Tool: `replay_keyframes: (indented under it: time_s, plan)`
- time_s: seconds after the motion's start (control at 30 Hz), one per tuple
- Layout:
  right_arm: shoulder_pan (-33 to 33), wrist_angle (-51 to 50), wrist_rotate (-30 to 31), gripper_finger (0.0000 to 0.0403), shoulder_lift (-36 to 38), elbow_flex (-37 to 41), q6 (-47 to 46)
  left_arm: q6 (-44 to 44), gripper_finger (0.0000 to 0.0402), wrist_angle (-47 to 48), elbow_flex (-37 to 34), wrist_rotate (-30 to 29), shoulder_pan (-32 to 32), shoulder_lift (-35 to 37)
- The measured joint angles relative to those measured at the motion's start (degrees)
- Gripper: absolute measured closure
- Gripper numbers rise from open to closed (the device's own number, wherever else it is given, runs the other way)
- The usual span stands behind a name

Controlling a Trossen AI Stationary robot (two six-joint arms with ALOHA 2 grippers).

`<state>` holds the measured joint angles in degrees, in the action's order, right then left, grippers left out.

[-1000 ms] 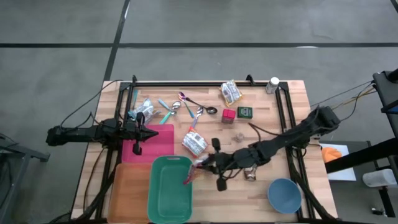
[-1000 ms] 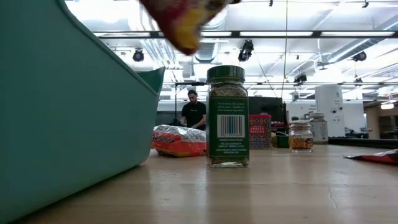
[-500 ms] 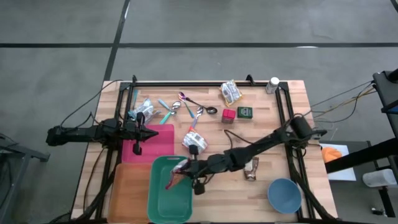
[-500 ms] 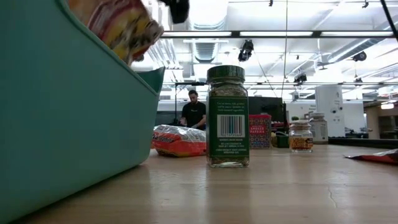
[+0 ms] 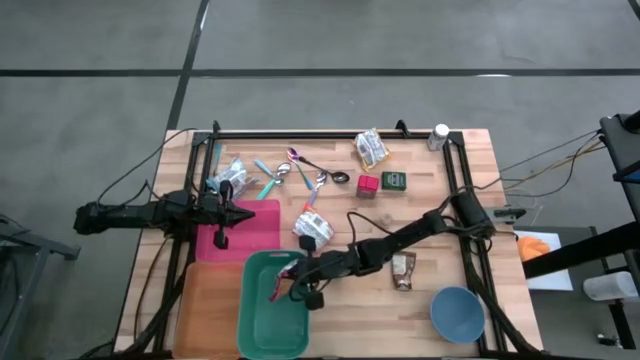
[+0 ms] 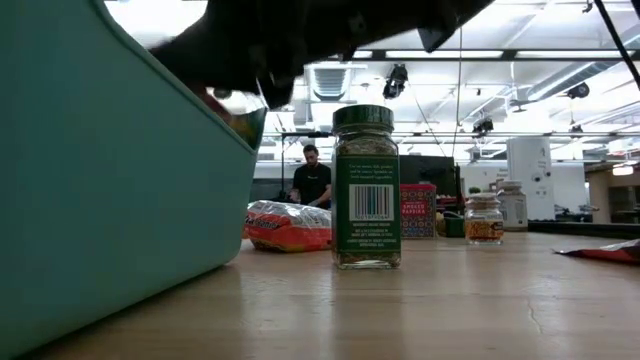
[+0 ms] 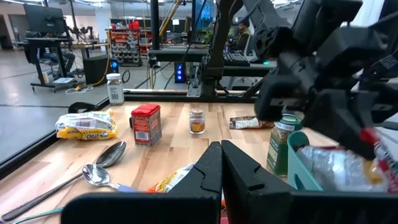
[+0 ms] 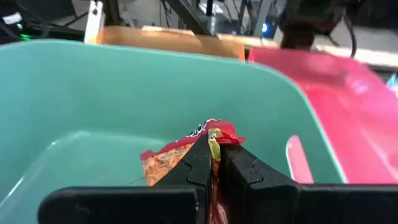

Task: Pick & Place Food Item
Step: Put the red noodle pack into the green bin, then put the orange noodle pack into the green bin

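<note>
High view: right arm reaches across the table toward the teal bin; right gripper sits over the bin's upper part, fingers pinched on a red snack packet, of which only a sliver shows past the dark fingers. Left gripper rests at the table's left side over a pink tray, fingers together, nothing between them. Elsewhere on the wood: spoons, a red tin, a green box, a blue bowl; labels too small to read. Low view: the bin wall fills the left of the frame and hides the bin's inside; the right arm is a dark mass cut off at the top edge, gripper tips not separable. A bit of the packet shows just above the bin rim. A green-capped spice jar stands upright on the table; a person is in the room behind. Left wrist view: left fingers closed flush, empty; the right arm blurs across the right side, covering much of the bin. Right wrist view: right fingers clamped on the packet, which hangs inside the bin; whether it touches the floor cannot be told, its lower part being hidden behind the fingers.
</note>
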<state>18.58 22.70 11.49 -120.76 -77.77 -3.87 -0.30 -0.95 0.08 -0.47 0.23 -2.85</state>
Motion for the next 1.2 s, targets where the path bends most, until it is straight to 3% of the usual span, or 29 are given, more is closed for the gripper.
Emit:
replay_keyframes:
  time_s: [0.27,0.53,0.7,1.0,1.2]
  plan:
    - [-0.7,-0.1,0.0,0.0386,-0.2,0.8,-2.2,0.0,0.0401,0.0,0.0,0.0,0.0,0.0]
    - [-0.7,0.1,-1.1,0.03,-0.2,0.7,-0.5,0.0,0.0401,0.0,0.0,0.0,0.0,0.0]
    - [-0.7,0.2,-1.1,0.0267,-0.2,0.7,-0.4,0.0,0.0401,0.0,0.0,0.0,0.0,0.0]
    - [-0.2,2.4,-1.9,0.0261,1.6,0.4,2.2,0.0,0.0401,0.0,0.0,0.0,0.0,0.0]
    - [-0.1,2.5,-8.4,0.0261,5.7,1.0,1.2,0.0,0.0401,0.0,0.0,0.0,0.0,0.0]
